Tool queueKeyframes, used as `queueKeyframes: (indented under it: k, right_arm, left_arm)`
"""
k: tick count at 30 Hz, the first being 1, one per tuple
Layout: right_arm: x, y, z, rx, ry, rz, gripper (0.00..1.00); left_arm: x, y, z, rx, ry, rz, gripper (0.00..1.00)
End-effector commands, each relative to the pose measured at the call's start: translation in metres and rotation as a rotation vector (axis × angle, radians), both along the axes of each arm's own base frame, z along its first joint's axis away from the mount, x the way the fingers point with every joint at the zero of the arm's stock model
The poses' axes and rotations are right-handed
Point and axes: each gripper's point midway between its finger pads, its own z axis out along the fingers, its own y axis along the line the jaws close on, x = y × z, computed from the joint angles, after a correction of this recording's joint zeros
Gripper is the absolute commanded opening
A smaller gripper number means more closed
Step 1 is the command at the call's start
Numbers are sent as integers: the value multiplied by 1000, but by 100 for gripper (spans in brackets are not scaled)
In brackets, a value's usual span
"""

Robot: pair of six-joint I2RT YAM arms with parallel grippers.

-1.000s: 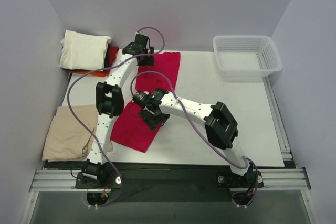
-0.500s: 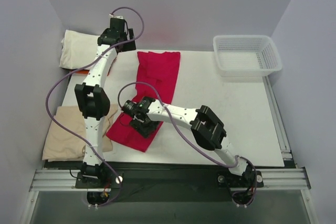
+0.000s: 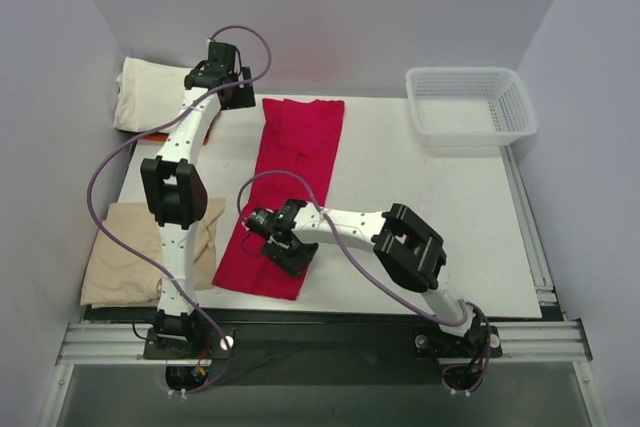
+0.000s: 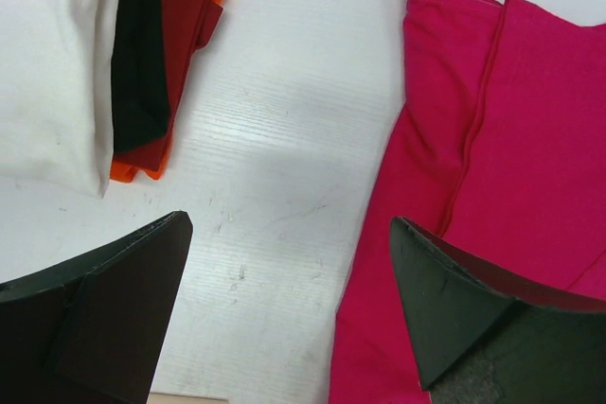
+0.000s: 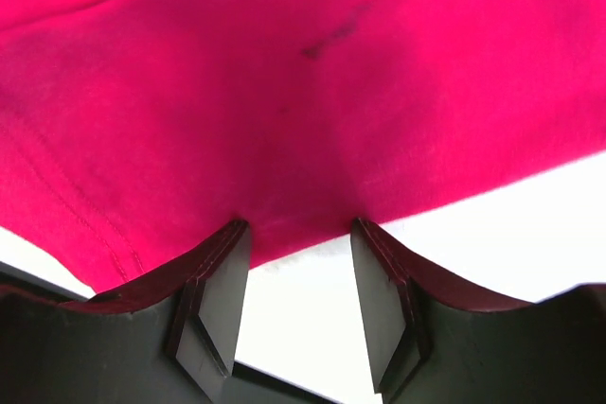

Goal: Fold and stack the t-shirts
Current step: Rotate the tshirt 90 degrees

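Note:
A crimson t-shirt (image 3: 292,182) lies folded into a long strip down the middle of the table (image 3: 420,197). My right gripper (image 3: 288,255) sits low over its near end. In the right wrist view this gripper (image 5: 298,224) is open, its fingertips (image 5: 232,243) touching the crimson t-shirt's (image 5: 284,73) edge, with bare table between them. My left gripper (image 3: 233,97) hovers open at the back left. In the left wrist view it (image 4: 289,300) is over bare table between the crimson t-shirt (image 4: 492,139) and a stack of a cream t-shirt (image 4: 47,63) on an orange-red one (image 4: 180,26).
The cream t-shirt (image 3: 155,95) lies folded on the orange-red one (image 3: 150,136) at the back left corner. A folded tan t-shirt (image 3: 125,252) lies at the near left. A white lattice basket (image 3: 470,105) stands at the back right.
My left arm swung from the crimson t-shirt's far end to the back left beside the stack. My right gripper slid nearer along the shirt, its jaws narrowing. The shirt's lower half now lies straighter.

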Motion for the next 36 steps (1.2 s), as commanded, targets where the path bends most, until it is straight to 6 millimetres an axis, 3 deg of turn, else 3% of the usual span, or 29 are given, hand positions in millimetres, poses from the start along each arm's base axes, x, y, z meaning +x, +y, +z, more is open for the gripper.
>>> queueKeyframes:
  k: [1,5,13,18,23,26,28,29,31,32,36]
  right_arm:
    - [-24,-53,-9,-175,45,0,47]
    - [-38,-86,-3,-244,77,-20,47]
    - [-51,-119,17,-238,73,-25,47]
    - [-44,-110,30,-168,36,-28,47]
    - [-16,-84,67,-42,-116,-105,48]
    - [18,-87,116,82,-363,-239,51]
    - [38,-95,140,120,-491,-324,53]
    - [46,-103,154,151,-520,-373,54]
    - [59,-116,166,171,-564,-455,54]
    - [69,-129,171,180,-567,-517,55]
    - [83,-160,173,201,-546,-659,56]
  left_arm:
    - [-2,2,52,-36,-102,3,97]
    - [-2,-4,43,-58,-82,-7,97]
    - [-1,-14,27,-83,-57,-38,97]
    - [-3,-32,23,-81,-45,-88,97]
    - [-15,-56,4,-78,10,-129,97]
    - [-31,-86,-14,-83,57,-172,97]
    - [-41,-105,-23,-92,76,-201,97]
    - [-51,-124,-34,-88,99,-232,97]
    - [-62,-143,-45,-90,121,-255,97]
    - [-70,-156,-52,-100,139,-263,97]
    - [-85,-174,-72,-105,181,-219,96]
